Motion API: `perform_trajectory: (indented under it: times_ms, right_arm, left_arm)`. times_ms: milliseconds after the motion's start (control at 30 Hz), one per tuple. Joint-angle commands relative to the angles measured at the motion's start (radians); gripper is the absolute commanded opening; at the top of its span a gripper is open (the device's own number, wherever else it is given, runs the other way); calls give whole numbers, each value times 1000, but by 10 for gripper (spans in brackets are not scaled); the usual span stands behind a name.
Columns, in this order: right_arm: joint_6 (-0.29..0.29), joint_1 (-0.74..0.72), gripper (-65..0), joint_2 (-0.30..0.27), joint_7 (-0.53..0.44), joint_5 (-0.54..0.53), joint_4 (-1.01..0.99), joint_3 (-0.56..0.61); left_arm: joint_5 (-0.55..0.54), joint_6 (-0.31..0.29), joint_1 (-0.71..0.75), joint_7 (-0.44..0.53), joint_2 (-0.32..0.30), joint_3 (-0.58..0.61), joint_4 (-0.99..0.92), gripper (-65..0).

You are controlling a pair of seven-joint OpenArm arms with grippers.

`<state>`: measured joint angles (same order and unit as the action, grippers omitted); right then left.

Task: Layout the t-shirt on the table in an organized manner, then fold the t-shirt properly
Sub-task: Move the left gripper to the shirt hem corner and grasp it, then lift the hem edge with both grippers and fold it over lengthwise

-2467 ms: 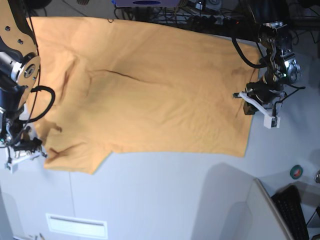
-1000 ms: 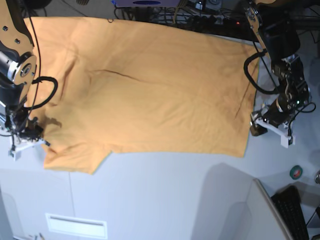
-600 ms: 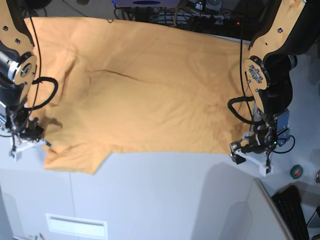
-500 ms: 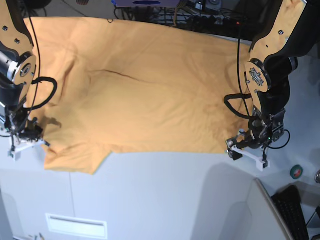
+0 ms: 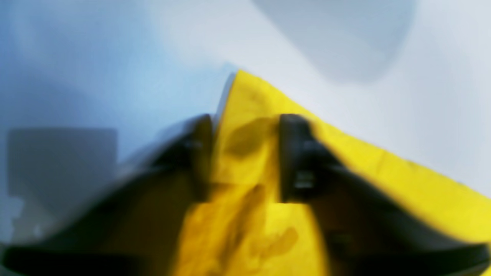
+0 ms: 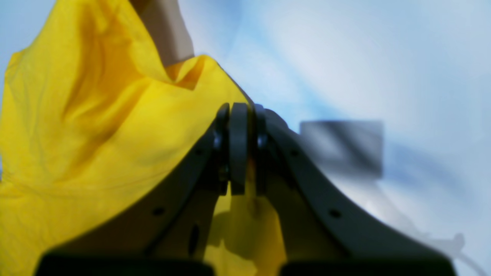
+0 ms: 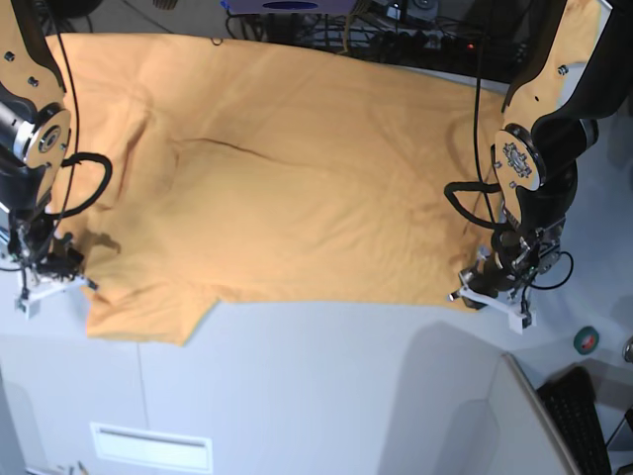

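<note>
The light-orange t-shirt (image 7: 297, 178) lies spread flat over the far half of the white table (image 7: 326, 386), neckline toward the left. My left gripper (image 7: 487, 295) sits low at the shirt's near right hem corner. In the left wrist view (image 5: 245, 153) its jaws stand apart with that cloth corner (image 5: 249, 96) between them. My right gripper (image 7: 49, 282) is at the near left sleeve edge. In the right wrist view (image 6: 238, 153) its jaws are pressed together with the cloth (image 6: 76, 134) bunched up against the tips.
A small inset slot plate (image 7: 151, 447) sits in the table near the front left. A black keyboard (image 7: 584, 416) and a tape roll (image 7: 587, 340) lie at the right. Cables (image 7: 396, 25) run along the far edge.
My left gripper has swung from the shirt's right edge down to its near right corner and settled over it. My right gripper has hardly moved in the last second.
</note>
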<state>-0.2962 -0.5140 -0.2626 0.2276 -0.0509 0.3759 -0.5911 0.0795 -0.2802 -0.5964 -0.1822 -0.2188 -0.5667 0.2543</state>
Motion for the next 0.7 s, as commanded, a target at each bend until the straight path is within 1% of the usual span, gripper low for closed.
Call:
perform_trajectory:
  times_ms: [0, 100, 233, 333, 400, 500, 600, 633, 667]
  right_arm:
    - [-8, -28, -650, -17, -24, -8, 18, 1]
    - [-8, -27, -650, -17, -27, -8, 18, 1]
    - [-8, -27, -650, -16, -27, -8, 19, 1]
    - [-8, -27, -650, -14, -29, -8, 28, 1]
    - [-8, 7, -650, -5, -29, -8, 100, 1]
    - [-5, 67, -650, 38, -18, -8, 286, 1]
    - [-4, 122, -650, 55, 62, -8, 456, 1]
    - [-4, 136, -650, 70, 92, -8, 507, 1]
    - [-4, 151, -650, 79, 118, -8, 555, 1]
  left_arm:
    - [10, -1, 2, -32, -3, 1, 4, -525]
    - [1, -1, 20, -32, -8, 1, 6, -650]
    - [-1, -1, 13, -33, -14, 0, 9, -650]
    - [4, -3, 19, -40, -18, 0, 84, -650]
    - [7, -4, 20, -47, -17, 1, 119, -650]
    - [-4, -6, 20, -152, -21, 0, 185, -650]
    - [-4, -11, 51, -241, -17, 0, 316, -650]
    - [-11, -29, 68, -268, -15, 0, 366, -650]
    - [-34, -63, 83, -296, -12, 0, 412, -650]
